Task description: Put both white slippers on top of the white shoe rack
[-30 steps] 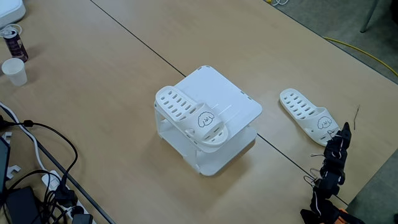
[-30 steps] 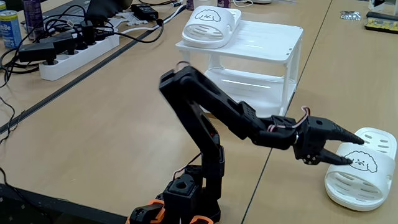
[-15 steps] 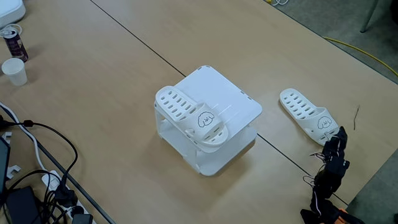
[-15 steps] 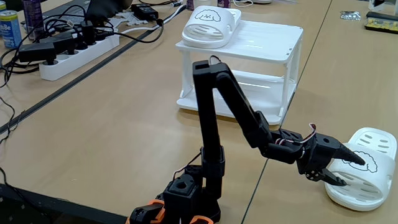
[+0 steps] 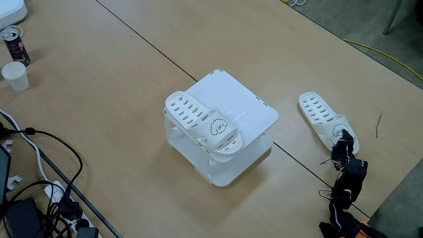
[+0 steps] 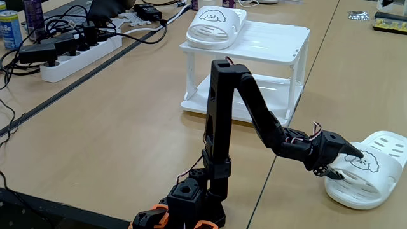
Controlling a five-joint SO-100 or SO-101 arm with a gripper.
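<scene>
Since the earlier frames we note that the arm has dropped lower and reached farther out, and the gripper (image 6: 351, 164) has arrived at the strap of the slipper on the table (image 6: 376, 224), which has shifted slightly. The other slipper (image 5: 201, 124) and the white shoe rack (image 5: 248, 106) are unchanged.

The surface is a light wood-tone table (image 5: 99, 92) with dark seams running diagonally between its panels. In a fixed view we record a paper cup (image 5: 14, 75) and a can (image 5: 13, 43) at the upper left, black cables (image 5: 39, 165) at the lower left, and grey floor with a yellow cable (image 5: 383, 56) at the upper right. In a fixed view a white power strip (image 6: 79, 54) lies at the upper left.

The black arm (image 6: 219, 121) stands upright from its base, then angles down and to the right, the forearm low over the table. The fingers sit at the strap opening, one over the strap and one below it; we cannot tell whether they have closed on it. The other slipper rests on the rack's top at one edge, partly overhanging.
</scene>
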